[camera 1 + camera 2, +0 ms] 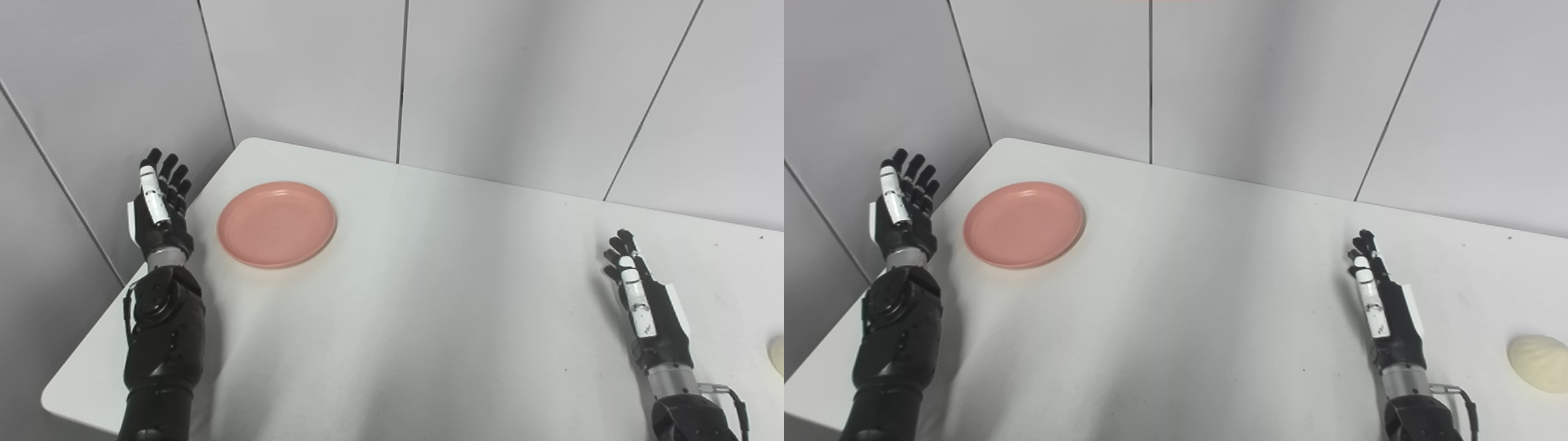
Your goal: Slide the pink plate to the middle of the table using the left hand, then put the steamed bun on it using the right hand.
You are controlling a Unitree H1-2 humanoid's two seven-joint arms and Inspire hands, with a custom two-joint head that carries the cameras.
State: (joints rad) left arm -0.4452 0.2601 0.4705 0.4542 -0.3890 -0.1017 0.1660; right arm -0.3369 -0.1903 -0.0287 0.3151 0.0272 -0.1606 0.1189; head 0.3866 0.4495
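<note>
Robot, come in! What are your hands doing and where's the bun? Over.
Left hand open, beside pink plate, not touching. Right hand open, empty. Steamed bun on table, right of right hand. Nothing between plate and middle of table.

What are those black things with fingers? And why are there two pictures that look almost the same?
Those are a robot's two arms, each ending in a robot hand. The two pictures come from two cameras on the robot's head, side by side like eyes, so they show the same scene. The left robot hand and the right robot hand are both open and hold nothing. On the white table lies an empty pink plate near the left hand. A pale steamed bun sits far to the right, beyond the right hand.
</note>
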